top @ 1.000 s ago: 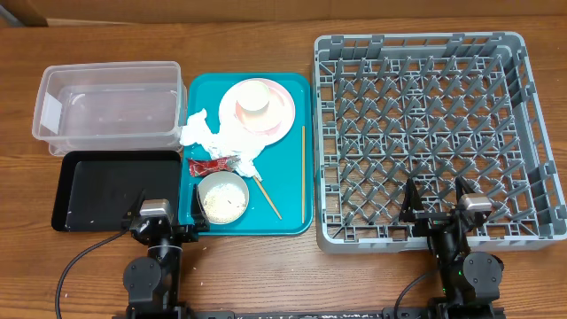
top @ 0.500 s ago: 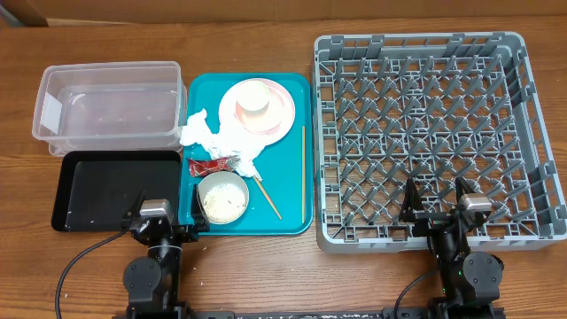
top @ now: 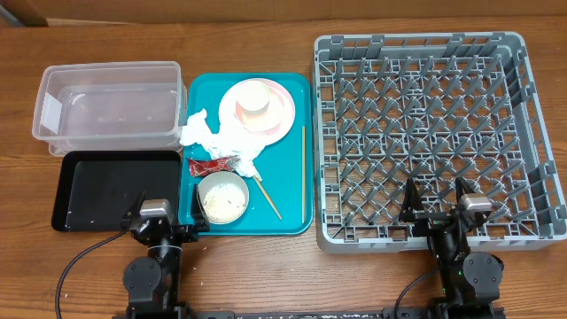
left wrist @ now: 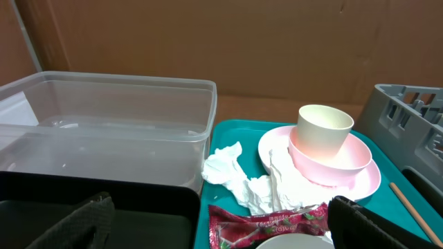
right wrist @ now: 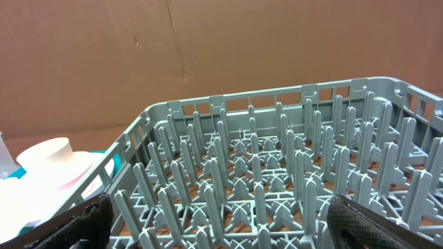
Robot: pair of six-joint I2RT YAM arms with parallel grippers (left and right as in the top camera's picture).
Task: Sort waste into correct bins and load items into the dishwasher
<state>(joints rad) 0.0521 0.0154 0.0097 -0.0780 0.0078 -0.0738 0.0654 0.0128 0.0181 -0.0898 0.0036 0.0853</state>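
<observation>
Napkins (top: 213, 137), wrapper (top: 211, 166), plate (top: 279, 111), cup (top: 256, 96), rice-filled bowl (top: 221, 199) and chopsticks (top: 303, 168) all lie on the teal tray (top: 292, 190). The tub (top: 53, 89) and black tray (top: 66, 190) to its left and the rack (top: 532, 133) to its right sit empty, so nothing is sorted yet. The left gripper (top: 166, 217) and right gripper (top: 437, 202) gape, holding nothing.

Overhead looks straight down from afar; both wrist cameras look forward, low and close, sharing the grey rack (top: 416, 42) (left wrist: 405, 114) (right wrist: 263, 173).

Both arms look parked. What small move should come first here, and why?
Probably the left gripper reaching forward over the teal tray toward the red wrapper. Its jaws stand open, the wrapper lies loose just beyond the rice bowl on that arm's side, and the dish rack stands empty while waste crowds the dishes.
</observation>
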